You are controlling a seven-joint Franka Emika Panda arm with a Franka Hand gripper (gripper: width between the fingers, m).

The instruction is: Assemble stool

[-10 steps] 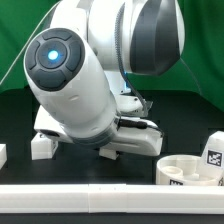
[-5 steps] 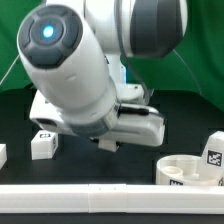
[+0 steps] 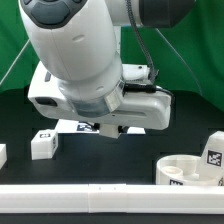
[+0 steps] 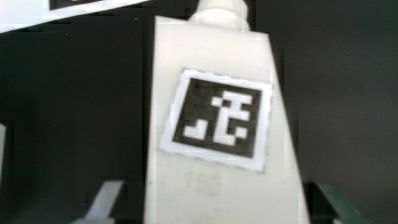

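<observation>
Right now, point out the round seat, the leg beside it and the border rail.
round seat (image 3: 168, 173): exterior view, outer wall.
leg (image 3: 213, 151): exterior view, tagged face.
border rail (image 3: 100, 202): exterior view, mid length.

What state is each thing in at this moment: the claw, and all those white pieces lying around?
gripper: a finger on either side of a leg; whether it grips cannot be told.
leg between the fingers: tag facing the wrist camera, peg end pointing away from the fingers.
loose leg: resting on the table, untouched.
standing leg: upright beside the seat.
seat: flat on the table, hollow side up.
</observation>
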